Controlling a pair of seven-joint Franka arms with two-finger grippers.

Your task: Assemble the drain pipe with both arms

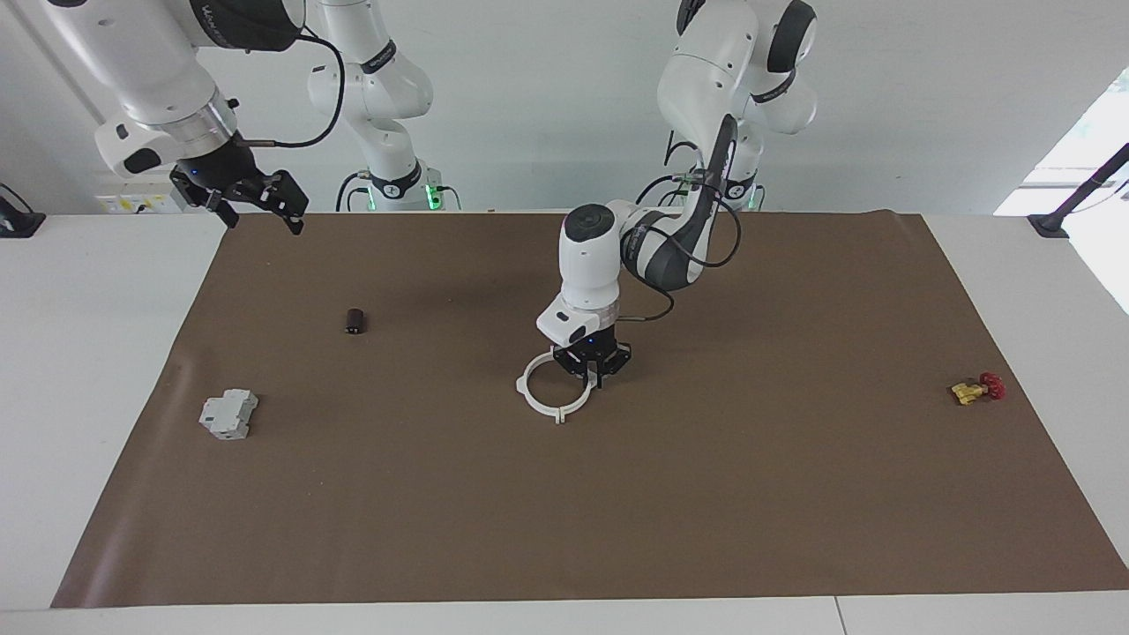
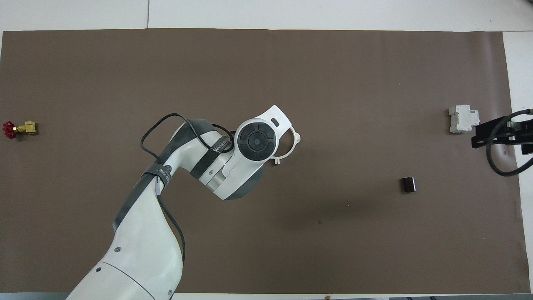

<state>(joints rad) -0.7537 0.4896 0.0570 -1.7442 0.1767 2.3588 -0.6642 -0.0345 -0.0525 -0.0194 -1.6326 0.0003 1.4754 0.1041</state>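
Overhead: most of white ring (image 2: 291,146) hidden under left arm, right end effector (image 2: 499,135) edge-cropped

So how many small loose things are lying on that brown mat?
4: the white ring mid-mat under the left tool, a dark cylinder and grey block toward the right arm's end, a red-handled valve toward the left arm's end.
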